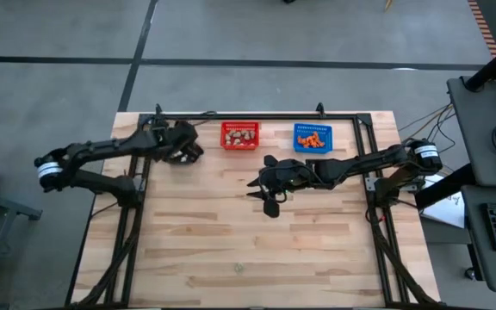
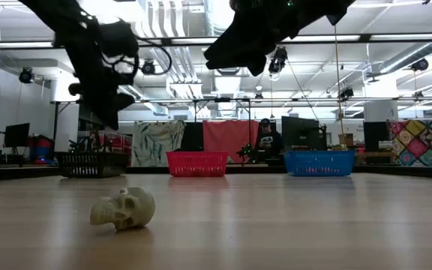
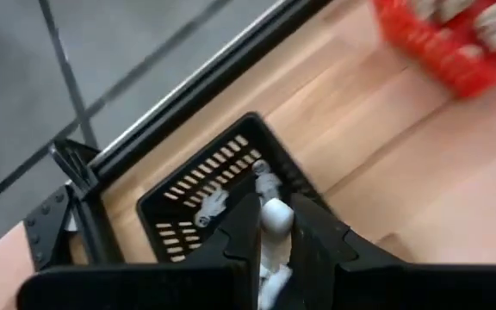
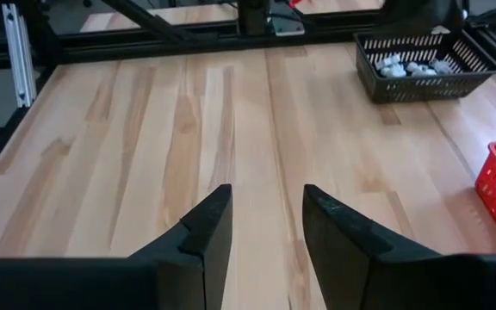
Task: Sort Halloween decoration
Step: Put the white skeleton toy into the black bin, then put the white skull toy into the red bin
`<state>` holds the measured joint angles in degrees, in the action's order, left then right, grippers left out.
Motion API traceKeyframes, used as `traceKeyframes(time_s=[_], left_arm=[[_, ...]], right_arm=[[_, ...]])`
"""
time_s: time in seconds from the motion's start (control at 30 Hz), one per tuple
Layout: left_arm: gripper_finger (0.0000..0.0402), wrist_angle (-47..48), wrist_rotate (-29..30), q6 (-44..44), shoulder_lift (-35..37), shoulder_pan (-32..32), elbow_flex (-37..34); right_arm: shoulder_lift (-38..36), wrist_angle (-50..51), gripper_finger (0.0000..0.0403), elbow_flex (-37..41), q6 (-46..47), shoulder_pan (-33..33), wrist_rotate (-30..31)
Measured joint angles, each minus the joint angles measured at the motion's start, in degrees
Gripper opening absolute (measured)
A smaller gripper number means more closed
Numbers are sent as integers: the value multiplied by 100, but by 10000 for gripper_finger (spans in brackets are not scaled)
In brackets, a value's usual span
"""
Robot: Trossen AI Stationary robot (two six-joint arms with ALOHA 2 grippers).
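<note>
My left gripper hangs over the black mesh basket at the table's far left and is shut on a white trinket. More white trinkets lie in that basket. The red basket holds beige-grey trinkets and the blue basket holds orange ones. A cream skull trinket lies on its side on the near part of the table. My right gripper is open and empty, raised above the middle of the table. My left gripper pinches the white trinket between its two fingers, and the trinket's rounded end sticks out past the fingertips. The fingers come from above, slanting down toward the black basket. The trinket is lifted clear, above the basket's opening.
The three baskets stand in a row along the table's far edge, black, red and blue from left to right. A black metal frame borders the table's far and side edges. Bare wood spreads across the middle and near part. A person sits beyond the table.
</note>
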<state>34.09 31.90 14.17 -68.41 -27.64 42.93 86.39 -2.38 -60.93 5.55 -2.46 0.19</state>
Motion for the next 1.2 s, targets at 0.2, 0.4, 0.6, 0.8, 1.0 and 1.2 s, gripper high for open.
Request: traceKeyframes(time_s=[0.2,0.4,0.6,0.8,1.0,1.2], left_arm=[[29,222,-309,-505,-718,-643,211],[30,342,-352,-1156,-1283,-829,365],[44,349,-272,-1241,-1524,-828,429],[67,346,-246,-1220,-1499,-826,429],[77,347,-241,-1200,-1487,-826,429],[77,401,-245,-966,-1277,-717,427]], right_arm=[[2,74,135,-2,60,0,-2],[2,112,141,-2,56,0,-2],[6,176,146,-4,47,0,-4],[9,183,146,-4,45,0,-7],[9,189,150,-6,47,0,-9],[9,228,151,-7,133,-2,-11]])
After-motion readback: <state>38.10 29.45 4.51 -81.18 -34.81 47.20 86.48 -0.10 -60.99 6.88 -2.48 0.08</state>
